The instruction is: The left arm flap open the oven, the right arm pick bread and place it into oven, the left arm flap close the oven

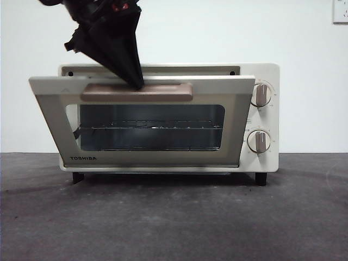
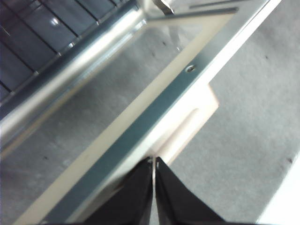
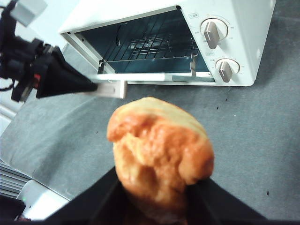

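Here, left hand pressed together on oven handle — right hand clamped around bread

a dark grey, matte, cloth-like table top runs level to a white wall. directly on it stands the cream-white boxy toaster oven, resting on short black feet, toward the back edge of the surface.

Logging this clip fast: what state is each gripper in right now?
Left gripper: shut, tips at the beige bar handle of the half-open cream-white toaster oven.
Right gripper: shut on the lumpy orange-brown bun.
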Available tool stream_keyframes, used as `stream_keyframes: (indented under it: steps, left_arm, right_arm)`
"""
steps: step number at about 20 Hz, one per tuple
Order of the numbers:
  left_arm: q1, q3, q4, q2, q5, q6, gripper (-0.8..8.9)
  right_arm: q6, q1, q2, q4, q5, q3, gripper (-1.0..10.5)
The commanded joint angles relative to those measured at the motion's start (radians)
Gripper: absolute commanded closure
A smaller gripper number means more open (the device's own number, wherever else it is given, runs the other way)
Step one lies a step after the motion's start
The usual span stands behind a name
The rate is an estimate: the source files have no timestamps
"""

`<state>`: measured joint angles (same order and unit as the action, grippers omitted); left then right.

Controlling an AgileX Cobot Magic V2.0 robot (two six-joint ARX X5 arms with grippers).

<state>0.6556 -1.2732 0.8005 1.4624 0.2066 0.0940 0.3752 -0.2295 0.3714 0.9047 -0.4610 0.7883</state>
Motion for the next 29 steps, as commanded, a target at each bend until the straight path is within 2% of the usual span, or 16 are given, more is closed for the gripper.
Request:
stream_keyframes:
  steps: [1,8,14,26,29]
  left_arm:
    - [0.004,0.069,-0.066,-0.018,-0.058,-0.021,7.98]
    - [0.049,0.336,-0.277,-0.186,-0.078,-0.158,7.98]
    - [0.106,0.449,-0.392,-0.220,-0.121,-0.248,7.98]
    - [0.182,0.475,-0.396,-0.223,-0.155,-0.284,7.98]
    - [0.189,0.475,-0.356,-0.276,-0.155,-0.287,7.98]
  right_arm:
    - [0.010,-0.005,-0.001,-0.010,-0.003,0.006,8.0]
    - [0.006,-0.005,-0.001,-0.013,0.045,0.006,8.0]
    - [0.006,-0.005,-0.001,-0.014,0.047,0.006,8.0]
    - [0.011,-0.005,-0.001,-0.013,0.042,0.006,8.0]
    - [0.019,-0.005,0.000,-0.015,0.024,0.006,8.0]
